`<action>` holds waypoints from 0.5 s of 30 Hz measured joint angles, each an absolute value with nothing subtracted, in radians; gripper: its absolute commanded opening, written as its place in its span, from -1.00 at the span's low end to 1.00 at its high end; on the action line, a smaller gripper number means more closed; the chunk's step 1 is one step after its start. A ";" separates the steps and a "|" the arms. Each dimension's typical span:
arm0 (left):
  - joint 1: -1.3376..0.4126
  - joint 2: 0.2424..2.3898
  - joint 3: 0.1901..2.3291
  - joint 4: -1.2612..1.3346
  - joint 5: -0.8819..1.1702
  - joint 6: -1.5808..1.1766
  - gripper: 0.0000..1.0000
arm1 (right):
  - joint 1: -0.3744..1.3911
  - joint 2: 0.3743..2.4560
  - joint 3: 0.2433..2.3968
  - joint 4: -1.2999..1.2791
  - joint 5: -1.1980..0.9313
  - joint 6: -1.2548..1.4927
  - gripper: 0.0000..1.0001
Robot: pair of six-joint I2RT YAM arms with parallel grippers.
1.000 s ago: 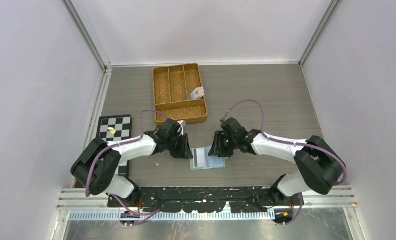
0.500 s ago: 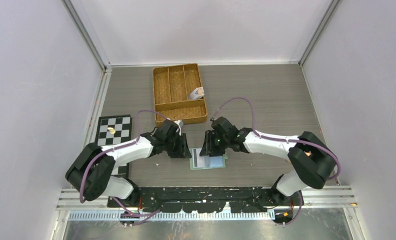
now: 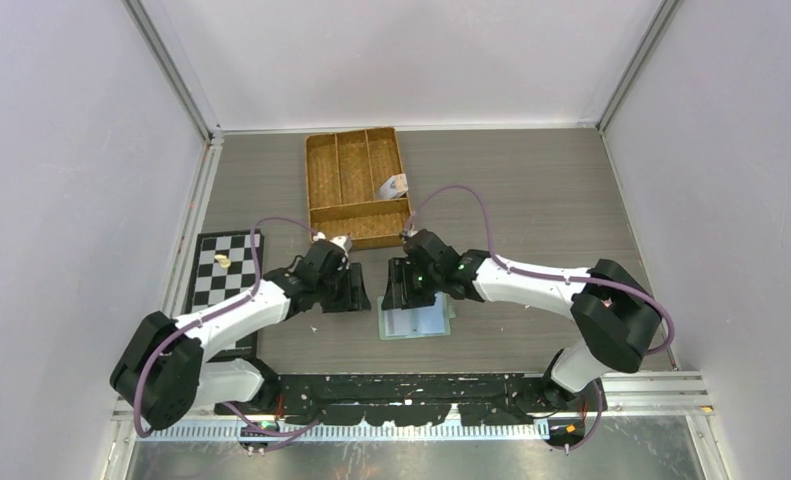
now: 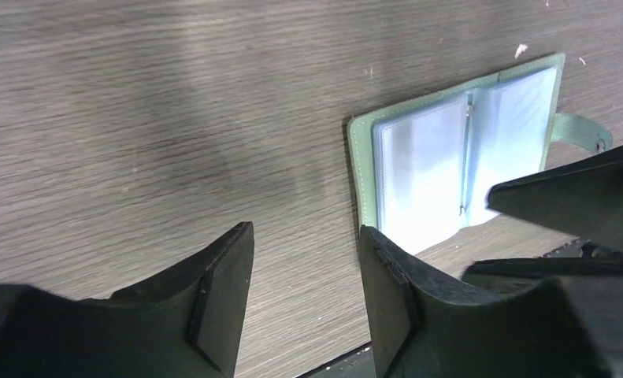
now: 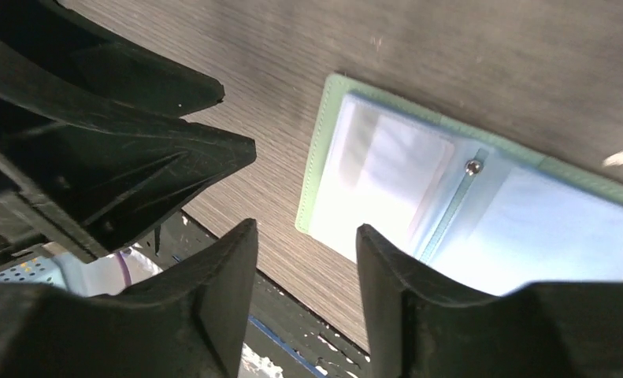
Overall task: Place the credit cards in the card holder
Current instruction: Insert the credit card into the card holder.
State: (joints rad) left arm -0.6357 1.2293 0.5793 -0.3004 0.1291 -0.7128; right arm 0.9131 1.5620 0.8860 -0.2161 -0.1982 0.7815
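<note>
Slid right gripper (image 5: 306,236) leftward, closest to card holder (image 5: 450,205)

Drew left gripper (image 4: 306,236) back slightly. Held both sets of jaws apart, clamping nothing. Saw open sage-green card holder flat on table (image 4: 135,118), just ahead of right gripper, spine slanting away; farther ahead-right of left gripper. Could not tell credit cards from sleeves (image 5: 387,165).

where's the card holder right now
In the top view the card holder lies open on the table near its front edge, about centre, right by the right gripper, with the left gripper off to its left.
</note>
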 measured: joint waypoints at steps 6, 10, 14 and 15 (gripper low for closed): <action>-0.633 1.220 0.715 -0.414 0.073 -0.640 0.18 | 0.822 1.523 0.951 -0.278 -0.159 0.700 0.41; -0.633 1.299 0.922 -0.448 0.052 -0.580 0.30 | 0.707 1.500 0.951 -0.317 -0.151 0.648 0.53; -0.632 1.461 1.157 -0.472 0.039 -0.536 0.38 | 0.616 1.464 0.949 -0.339 -0.142 0.617 0.63; -0.632 1.507 1.212 -0.479 0.035 -0.528 0.41 | 0.597 1.446 0.946 -0.342 -0.138 0.610 0.65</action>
